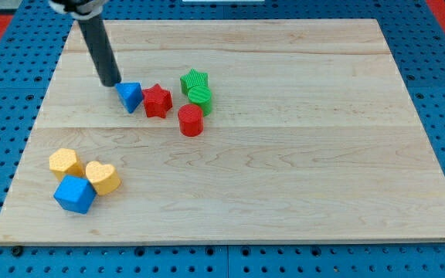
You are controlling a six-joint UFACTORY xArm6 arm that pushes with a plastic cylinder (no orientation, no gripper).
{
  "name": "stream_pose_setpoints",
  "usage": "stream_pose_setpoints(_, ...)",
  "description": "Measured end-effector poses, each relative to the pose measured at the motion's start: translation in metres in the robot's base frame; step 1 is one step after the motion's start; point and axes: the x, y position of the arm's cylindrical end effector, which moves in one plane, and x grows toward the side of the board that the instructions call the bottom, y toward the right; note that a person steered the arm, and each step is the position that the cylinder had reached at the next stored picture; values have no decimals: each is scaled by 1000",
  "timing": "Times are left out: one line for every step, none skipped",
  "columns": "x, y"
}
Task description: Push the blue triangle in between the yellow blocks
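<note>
Blue triangle (130, 96): my tip (112, 82) touches its upper-left corner, lined to shove it down toward the yellow blocks (83, 171); no pincer here, just a rod.

Rod (99, 46) cut off by the view's top edge, arm unseen above. Green star (194, 79) partly hidden behind green cylinder (201, 96).

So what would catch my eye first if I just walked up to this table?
Probably the dark rod slanting down from the view's top left, my tip just left of the blue triangle. That triangle heads a bright cluster: a red star, a red cylinder and two green blocks. Near the bottom left, a yellow hexagon and a yellow heart huddle with a blue cube.
</note>
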Motion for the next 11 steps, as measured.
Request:
stream_pose_setpoints(-1, 16)
stream_pose_setpoints(52, 24)
stream_pose_setpoints(60, 43)
stream_pose_setpoints(72, 71)
stream_pose_setpoints(105, 59)
stream_pose_setpoints(110, 43)
stream_pose_setpoints(114, 33)
stream_pose_setpoints(119, 10)
stream_pose_setpoints(131, -6)
stream_pose_setpoints(166, -5)
stream_pose_setpoints(162, 17)
